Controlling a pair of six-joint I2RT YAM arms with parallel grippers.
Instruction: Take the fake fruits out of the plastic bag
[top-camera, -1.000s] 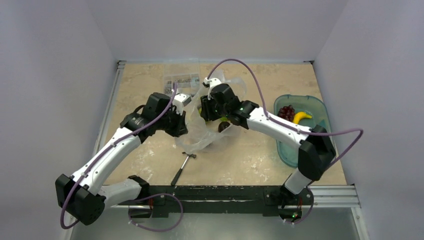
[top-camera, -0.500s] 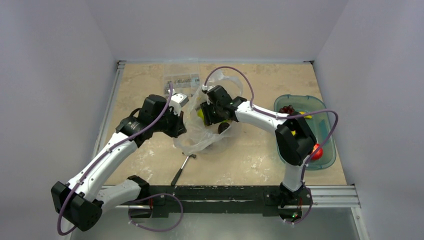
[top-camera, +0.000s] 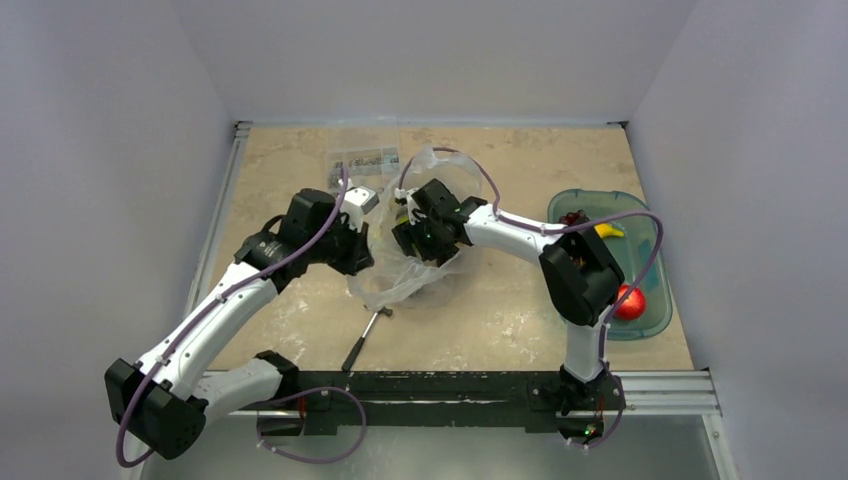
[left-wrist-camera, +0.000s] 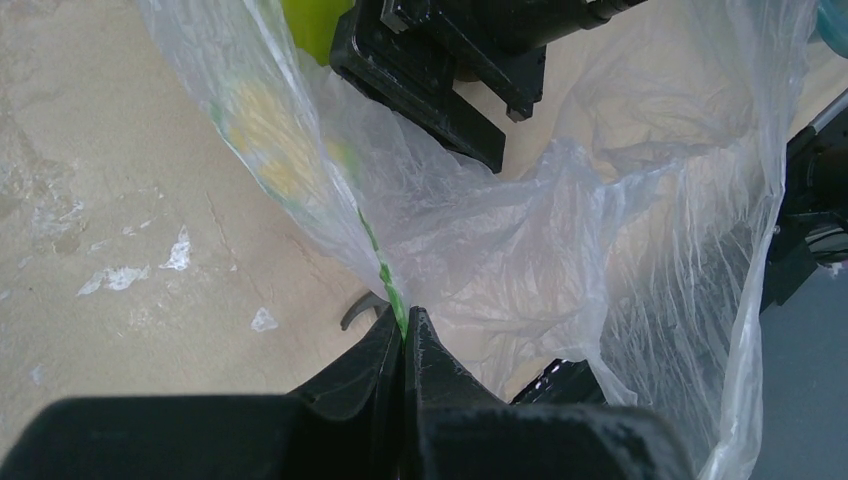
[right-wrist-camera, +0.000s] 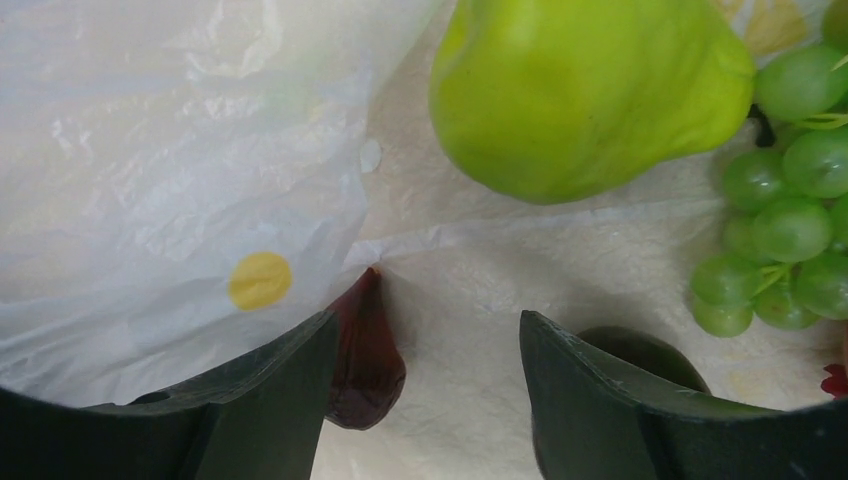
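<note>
A: Bags?
B: One bag (top-camera: 395, 285), clear and crumpled, mid-table (top-camera: 500, 320), between the two arms.
A: Left gripper (left-wrist-camera: 404, 320)?
B: Jaws together, pinched on the bag's film at its left edge.
A: Right gripper (right-wrist-camera: 428, 330)?
B: Jaws apart, nothing held between them. Sits inside the bag, over film lying on the table.
A: Fruits in the bag, counted?
B: Four seen from the right wrist.
- One green fruit (right-wrist-camera: 580, 90), pear-like, ahead of the fingers.
- One bunch of green grapes (right-wrist-camera: 790, 230), just right of it.
- One dark red fruit (right-wrist-camera: 365, 360), at the inner side of the left finger; contact uncertain.
- One dark round fruit (right-wrist-camera: 635, 350), behind the right finger, mostly hidden; kind unclear.
A: Fruits outside?
B: Three, all in one teal bin (top-camera: 610, 195) at the table's right.
- One banana (top-camera: 606, 229).
- One bunch of dark grapes (top-camera: 574, 217), partly behind a cable.
- One red fruit (top-camera: 629, 302), at the near end.
A: Else?
B: One hammer (top-camera: 360, 342), near the bag's near edge. One clear box (top-camera: 362, 160) of small parts, behind the bag.
</note>
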